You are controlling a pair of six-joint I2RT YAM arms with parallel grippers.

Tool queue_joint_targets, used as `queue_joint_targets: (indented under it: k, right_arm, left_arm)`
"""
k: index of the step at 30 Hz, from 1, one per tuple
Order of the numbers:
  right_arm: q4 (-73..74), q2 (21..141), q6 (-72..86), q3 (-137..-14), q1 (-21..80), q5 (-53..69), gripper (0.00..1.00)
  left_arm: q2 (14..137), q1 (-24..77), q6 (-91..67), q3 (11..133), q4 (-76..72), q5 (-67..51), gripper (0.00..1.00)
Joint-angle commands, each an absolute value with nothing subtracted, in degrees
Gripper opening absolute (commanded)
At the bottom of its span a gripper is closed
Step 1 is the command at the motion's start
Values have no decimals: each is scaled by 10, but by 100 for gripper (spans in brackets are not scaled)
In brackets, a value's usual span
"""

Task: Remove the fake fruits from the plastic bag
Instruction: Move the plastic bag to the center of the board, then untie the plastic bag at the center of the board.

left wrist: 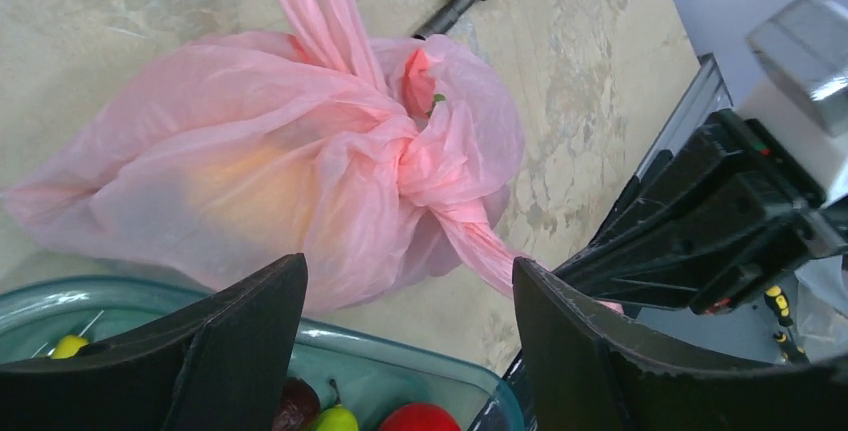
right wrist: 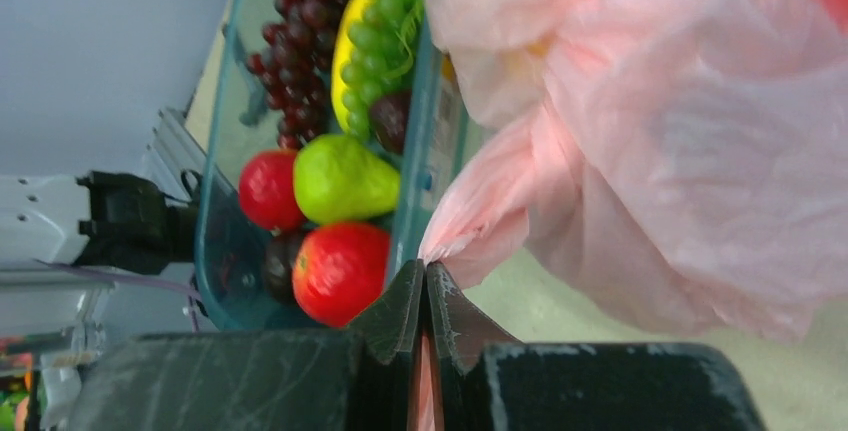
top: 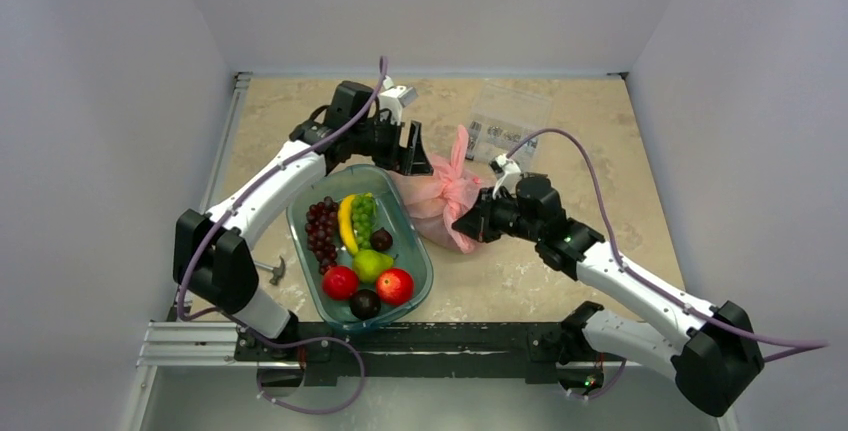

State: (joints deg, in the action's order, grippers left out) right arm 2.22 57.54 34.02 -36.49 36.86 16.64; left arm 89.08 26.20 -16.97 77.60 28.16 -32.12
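On the far left a small grey metal piece [top: 272, 271] lies on the tan table, just beside a see-through blue-green plastic tray [top: 296, 241]. The tray holds purple grapes [top: 322, 229], a yellow banana [top: 346, 223], green grapes [top: 363, 213], a green pear [top: 370, 265], two red apples [top: 394, 285] and dark plums [top: 365, 303].

The left arm bends at its elbow out to the left, then reaches over the far end of the tray. The left gripper [left wrist: 410, 281] hangs there with its fingers wide apart, holding nothing. It is just beside the bag, and the tray's far rim lies right under it.

To the right of the tray lies the thin, crinkly pink plastic bag [top: 440, 201], tied in a knot. The fake fruits [left wrist: 250, 186] are inside it and show only as a soft yellow patch and a bit of red and green near the knot.

The right arm reaches in low from the near right corner. The right gripper [right wrist: 427, 281] is pinched tight on a fold of the bag at its near end.

Behind the bag lies a small clear flat packet of metal parts [top: 505, 121].
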Motion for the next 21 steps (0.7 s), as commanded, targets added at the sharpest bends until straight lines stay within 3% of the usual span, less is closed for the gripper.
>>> queue_joint_targets:
  k: [1, 6, 10, 13, 21]
  right_arm:
    - [38, 548, 357, -314, 370, 180, 3]
    - [28, 552, 353, -300, 370, 160, 12]
    - [19, 572, 358, -305, 370, 159, 14]
    - [8, 574, 361, -302, 370, 152, 16]
    - [25, 575, 359, -303, 370, 144, 17]
  left_arm:
    - [911, 275, -153, 804, 297, -316, 74]
    - [931, 290, -156, 817, 300, -314, 73]
    - [967, 312, -153, 866, 340, -284, 73]
    - [1030, 316, -139, 944, 430, -279, 67]
    - [1086, 360, -91, 967, 429, -216, 64]
